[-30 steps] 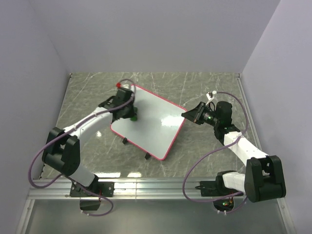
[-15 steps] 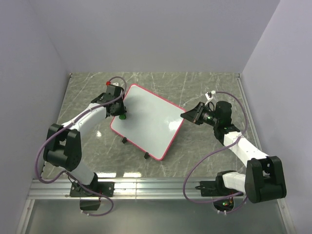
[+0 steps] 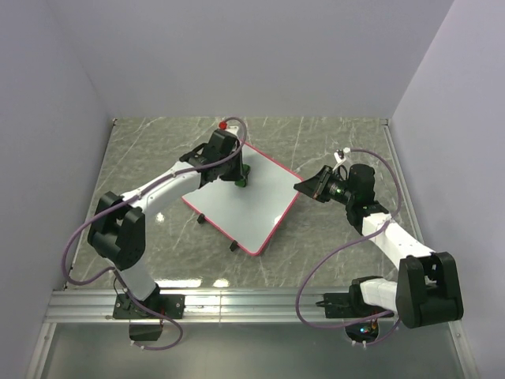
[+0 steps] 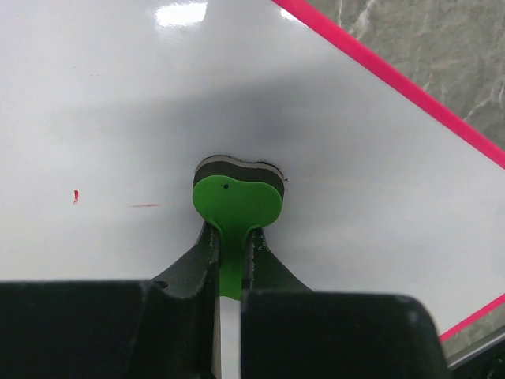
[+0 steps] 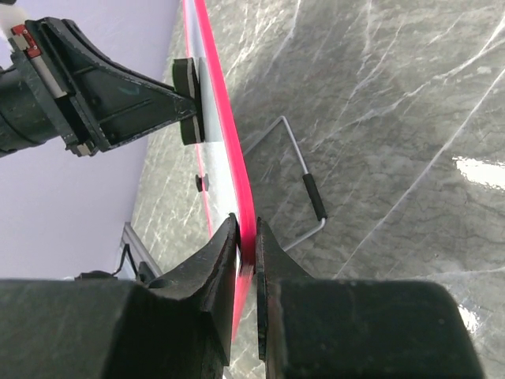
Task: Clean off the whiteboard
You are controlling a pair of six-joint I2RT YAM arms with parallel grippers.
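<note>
Top view.
- Whiteboard (image 3: 256,207): lies skewed at the middle of the grey marble table (image 3: 150,150), pink frame all round, surface almost wholly white.
- Left gripper (image 3: 237,175): over the board's far edge, pinching a green eraser (image 3: 240,181) set on the board.
- Right gripper (image 3: 299,187): at the board's right corner, touching the frame.

Left wrist view.
- Left gripper (image 4: 231,246): fingers pressed onto the eraser's green stem.
- Eraser (image 4: 237,201): dark pad flat against the whiteboard (image 4: 260,95).
- Red marks (image 4: 76,195): one short tick and one faint dash, left of the eraser.
- Table (image 4: 442,47): beyond the frame.

Right wrist view.
- Right gripper (image 5: 245,237): fingers clamped on the edge of the whiteboard (image 5: 217,110), the pink frame between them.
- Eraser (image 5: 187,88): held against the board's face.
- Wire stand (image 5: 304,178): under the board, resting on the table (image 5: 394,118).
</note>
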